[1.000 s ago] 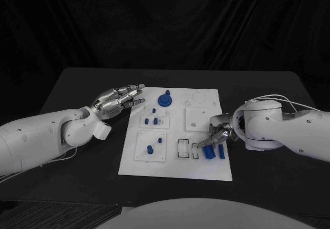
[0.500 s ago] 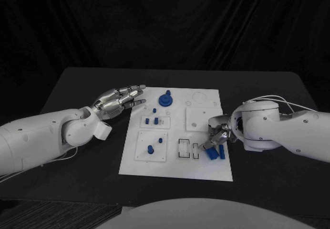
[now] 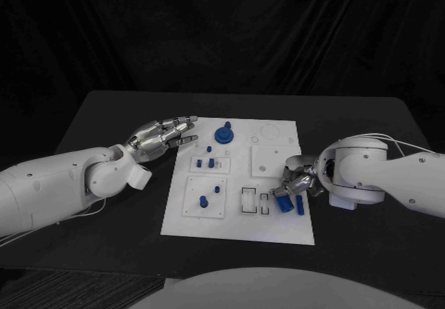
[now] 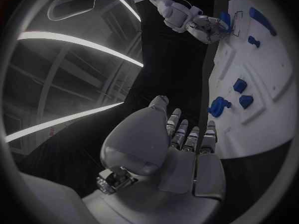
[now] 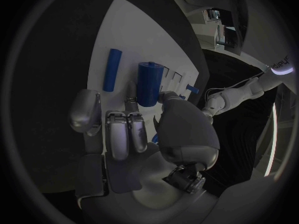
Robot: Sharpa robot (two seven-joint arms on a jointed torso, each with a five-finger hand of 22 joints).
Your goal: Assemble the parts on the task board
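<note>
Left hand [image 3: 163, 136] hovers with fingers spread, holding nothing, just off the far left edge of the task board [image 3: 236, 228]. One round blue part [image 3: 222, 135] stands just beyond its fingertips. Right hand [image 3: 293, 185] grips one blue cylinder [image 5: 149, 83], its long axis running out past the fingertips. One blue rod [image 5: 112, 69] lies beside it, roughly parallel.

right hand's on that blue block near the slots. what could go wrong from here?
1. The right hand pinches the blue block by its end at the fingertips; it may twist or slip before seating.
2. The thin blue bar lies loose close beside it; the fingers could knock it off the task board.
3. The left hand hovers open, not steadying the board.
</note>
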